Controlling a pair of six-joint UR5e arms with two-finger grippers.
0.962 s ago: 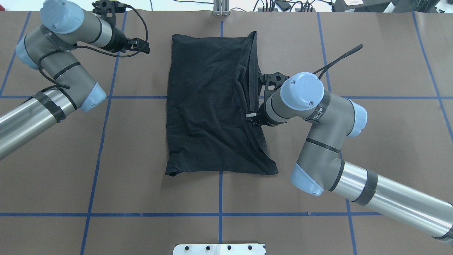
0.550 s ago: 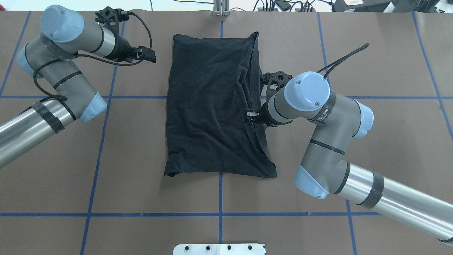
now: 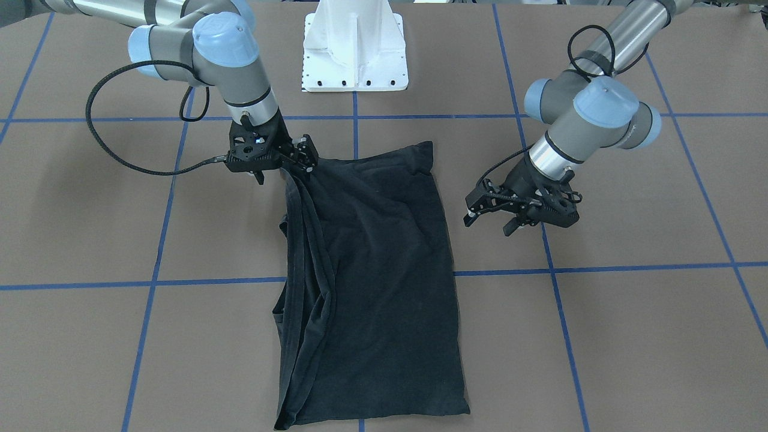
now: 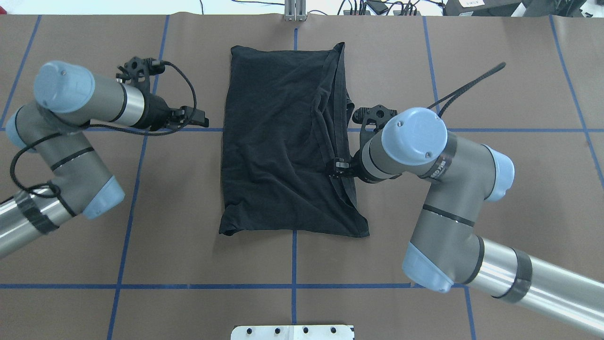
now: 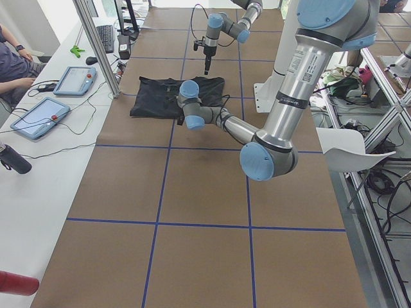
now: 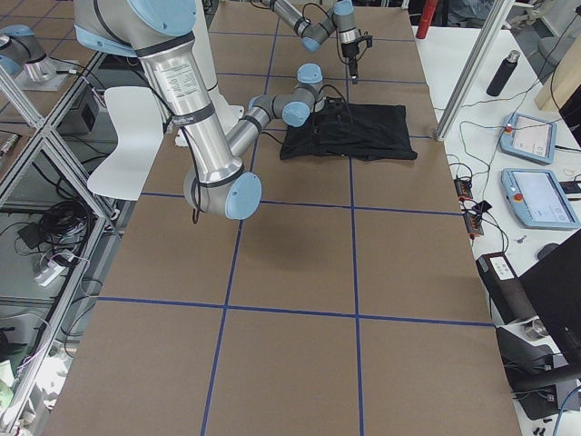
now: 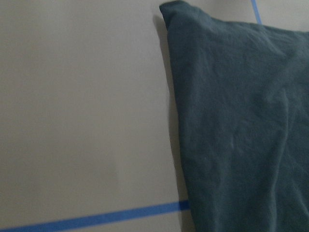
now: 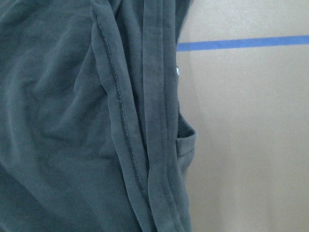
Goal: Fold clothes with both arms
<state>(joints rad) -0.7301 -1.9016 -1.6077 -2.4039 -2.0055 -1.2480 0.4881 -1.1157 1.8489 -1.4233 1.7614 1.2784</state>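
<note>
A brown paper-covered table, marked into squares by blue tape lines, fills the scene. Nearest the robot, the white pedestal base sits at the table's near edge. Beyond it the black T-shirt lies in the middle of the table, folded into a long rectangle that runs away from the robot, its face wrinkled and plain. Along the shirt's right side the hems stack in narrow ridges. The right arm reaches in over this side, and the right gripper hovers with its fingers apart just over that edge in its nearer half. On the other side the left arm bends in from the table's left. The left gripper hangs over bare paper just beside the shirt's left edge, not touching it, its fingers apart. At the far edge of the table stand a metal post and some black cables.
</note>
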